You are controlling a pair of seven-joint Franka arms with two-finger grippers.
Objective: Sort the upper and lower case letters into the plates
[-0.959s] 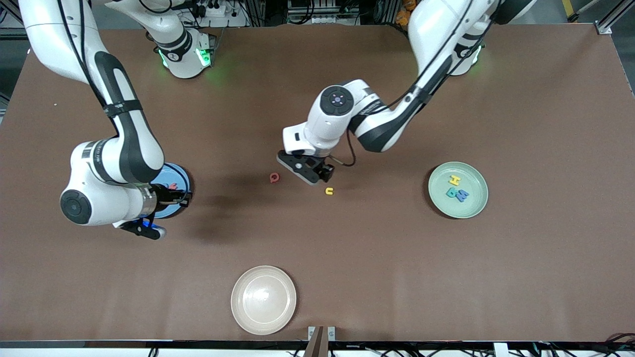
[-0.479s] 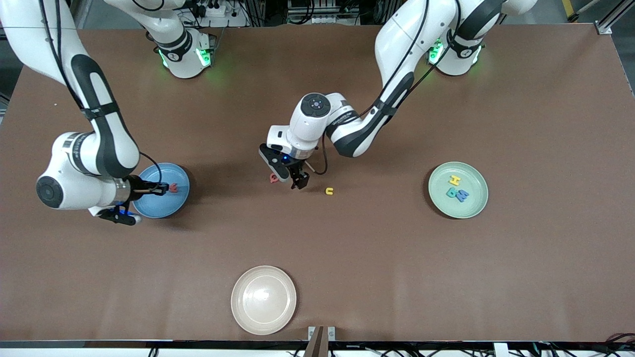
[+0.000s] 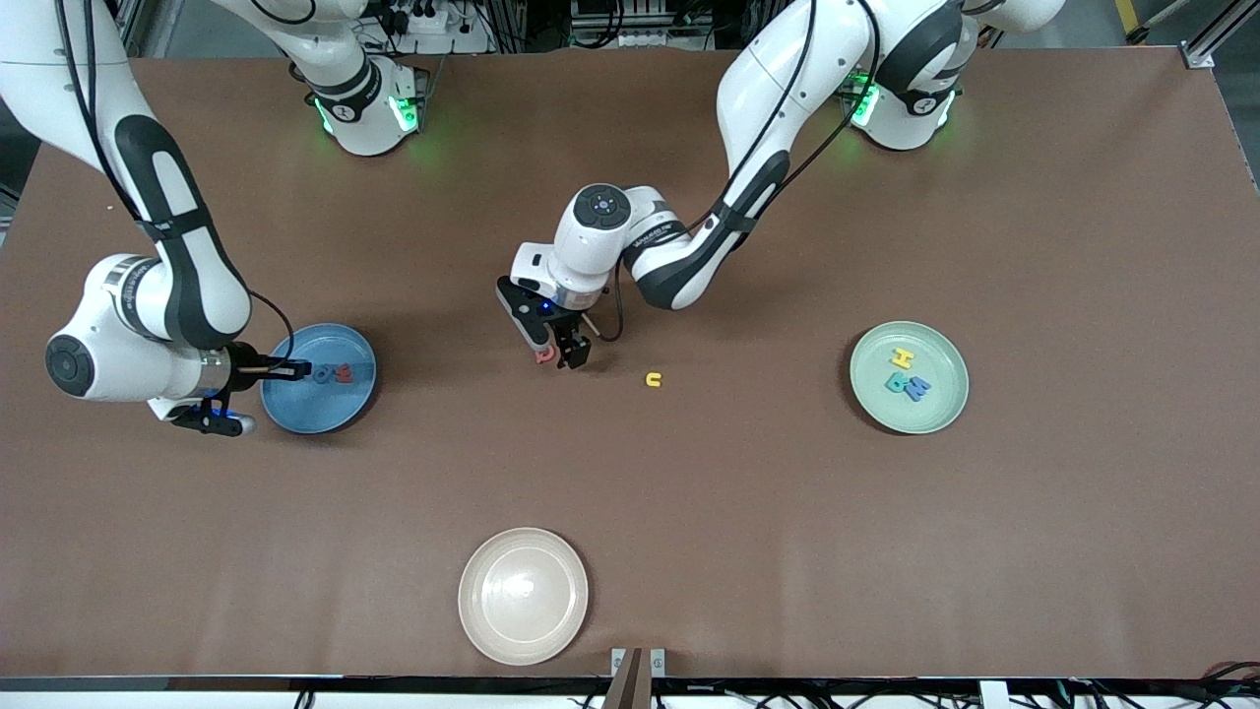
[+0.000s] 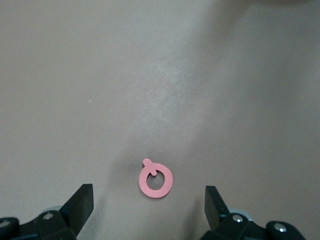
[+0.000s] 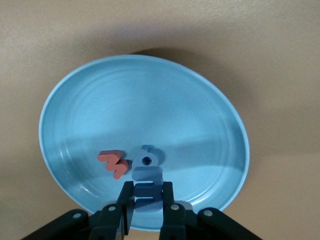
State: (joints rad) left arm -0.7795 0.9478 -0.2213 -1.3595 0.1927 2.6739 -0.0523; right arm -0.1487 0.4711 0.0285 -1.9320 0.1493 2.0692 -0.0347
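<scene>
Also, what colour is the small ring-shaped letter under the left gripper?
The ring-shaped letter is pinkish red; the left wrist view shows it best.

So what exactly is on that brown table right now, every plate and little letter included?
Round blue plate: one, toward the right arm's end of the table.
Small foam letters in the blue plate: two, red and blue.
Round mint green plate: one, toward the left arm's end.
Letters in the green plate: three, yellow, teal, blue.
Red ring-shaped letter: one, on the table mid-way.
Yellow letter: one, beside the red one, on the bare table.
Cream-beige plate: one, nearest the camera.
Right gripper: shut on the blue letter, over the blue plate.
Left gripper: open, over the red ring letter.
</scene>
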